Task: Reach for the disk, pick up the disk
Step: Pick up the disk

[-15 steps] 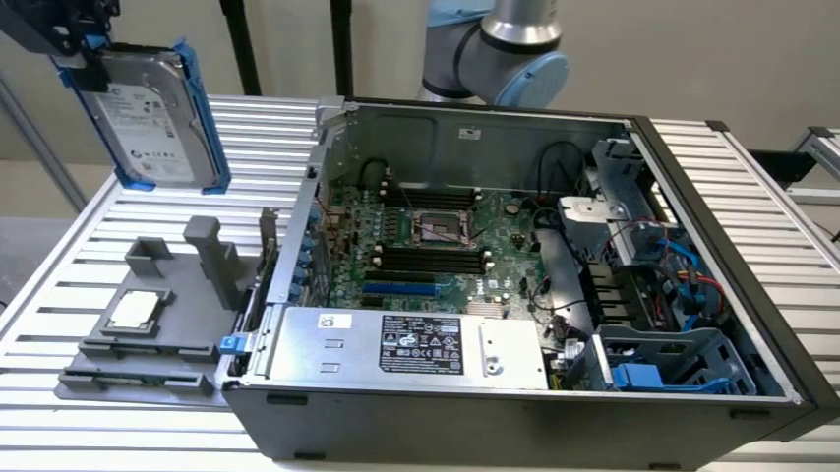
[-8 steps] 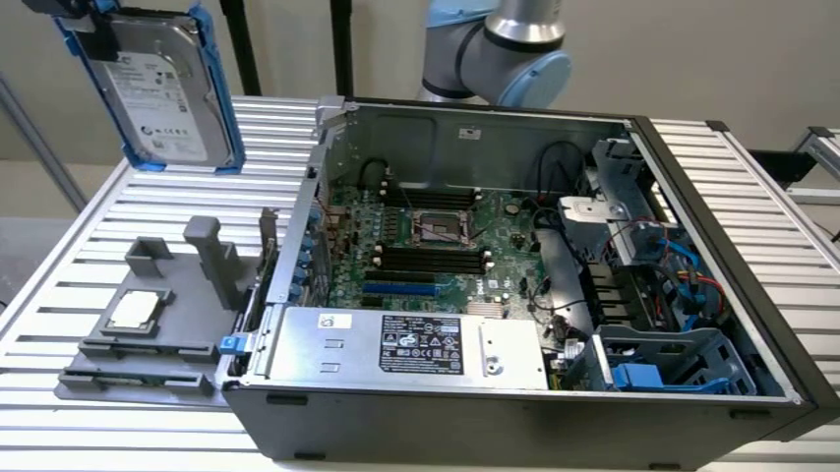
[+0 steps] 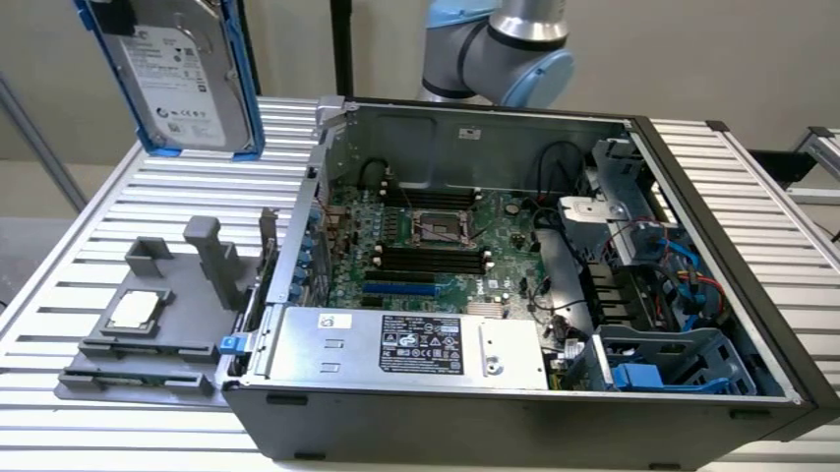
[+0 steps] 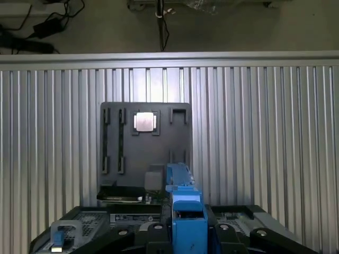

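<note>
- In the exterior view the disk (image 3: 184, 84) hangs upright in the air, label facing the room. It is at about ten o'clock from the open computer case (image 3: 525, 418) and well clear of the ribbed counter (image 3: 118, 211).
- The arm (image 3: 506, 44) shows at twelve o'clock behind the case. The grey fixture (image 3: 92, 379) with the small chip (image 3: 136, 310) sits at about eight o'clock, beside the silver power supply box (image 3: 315, 344).
- In the wrist view the gripper (image 4: 186, 235) looks straight down over the fixture and the near edge of the case. The disk's blue rail stands edge-on between the black fingers (image 4: 151, 238).
- The fingers look closed tight on the disk, pinching it by its top end. So I'd call the pick-up done, with the disk already off the counter.
- The grip seems to be on the plastic rails at one end only. If the rails flex or the arm jerks, I'd worry the disk could swing or slide out.
- A drop from here would land it on the counter's ribs or the fixture below. That is a hard knock for a drive.
- It also hangs near the case's raised side wall. A careless sideways move could clip it.
</note>
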`<action>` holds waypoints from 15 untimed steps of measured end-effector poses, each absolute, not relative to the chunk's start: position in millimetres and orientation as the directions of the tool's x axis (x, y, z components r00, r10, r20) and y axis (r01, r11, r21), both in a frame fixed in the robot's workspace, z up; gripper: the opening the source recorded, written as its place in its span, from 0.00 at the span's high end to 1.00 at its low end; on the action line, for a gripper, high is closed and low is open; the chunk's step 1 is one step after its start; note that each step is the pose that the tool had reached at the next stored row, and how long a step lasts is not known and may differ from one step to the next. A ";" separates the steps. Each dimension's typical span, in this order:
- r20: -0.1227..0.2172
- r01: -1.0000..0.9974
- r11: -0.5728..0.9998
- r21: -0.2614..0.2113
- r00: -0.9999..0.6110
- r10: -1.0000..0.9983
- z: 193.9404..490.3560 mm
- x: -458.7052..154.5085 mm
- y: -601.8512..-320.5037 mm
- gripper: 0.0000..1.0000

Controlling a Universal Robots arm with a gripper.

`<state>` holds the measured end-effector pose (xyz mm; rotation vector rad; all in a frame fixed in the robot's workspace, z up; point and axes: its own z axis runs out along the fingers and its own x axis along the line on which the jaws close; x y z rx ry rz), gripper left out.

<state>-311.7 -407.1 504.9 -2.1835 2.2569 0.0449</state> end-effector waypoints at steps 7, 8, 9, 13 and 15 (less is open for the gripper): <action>-0.021 -0.999 0.033 0.022 -0.033 -0.999 514.7 -283.5 -416.1 0.67; -0.021 -0.999 0.033 0.022 -0.033 -0.999 515.3 -278.7 -417.8 0.67; -0.021 -0.999 0.033 0.023 -0.033 -0.999 515.7 -274.2 -419.5 0.67; -0.021 -0.999 0.033 0.023 -0.033 -0.999 516.0 -258.4 -427.6 0.67; -0.021 -0.999 0.033 0.023 -0.033 -0.999 516.1 -251.6 -432.3 0.67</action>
